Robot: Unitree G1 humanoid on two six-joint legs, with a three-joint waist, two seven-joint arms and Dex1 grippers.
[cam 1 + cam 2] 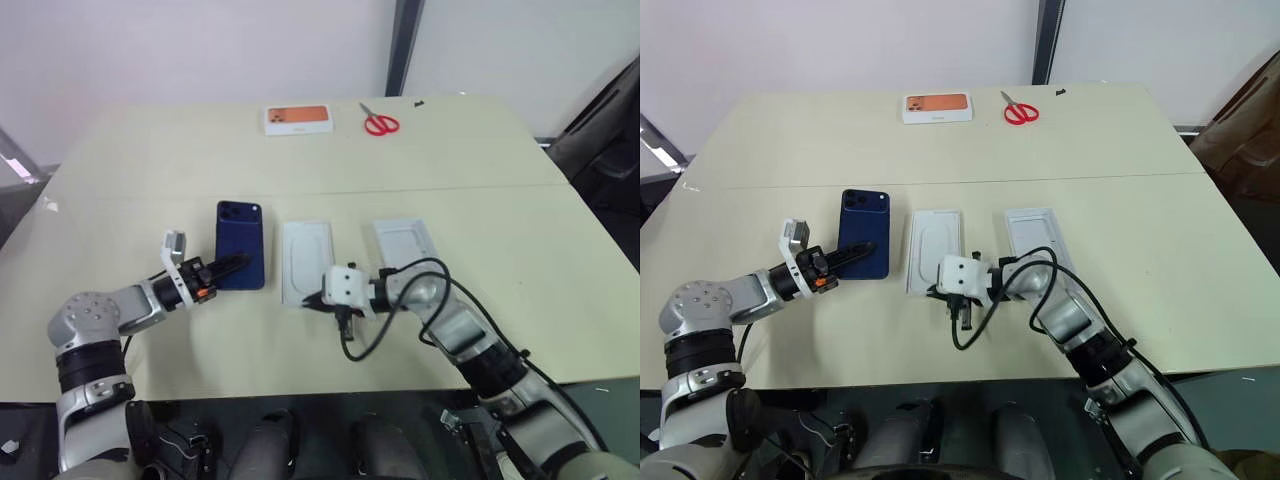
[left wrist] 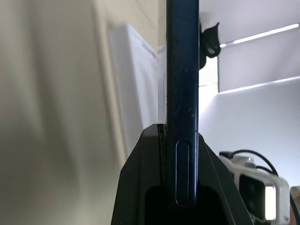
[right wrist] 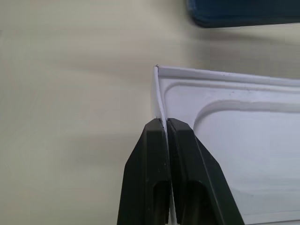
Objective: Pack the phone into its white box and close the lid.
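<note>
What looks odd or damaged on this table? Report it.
Nothing stands out: no spill, no damage. The left gripper holds the phone by its left edge, the right gripper's jaws pinch the near wall of the middle white tray, and the second white tray lies flat beside it.

Navy phone (image 1: 241, 243) lies beside the white box (image 1: 306, 262); lid (image 1: 408, 243) further right.

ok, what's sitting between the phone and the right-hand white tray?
The white piece with the embossed oval lies flat between the phone and the right-hand white tray, apart from both. The right gripper pinches its near rim. Both eye views show it.
</note>
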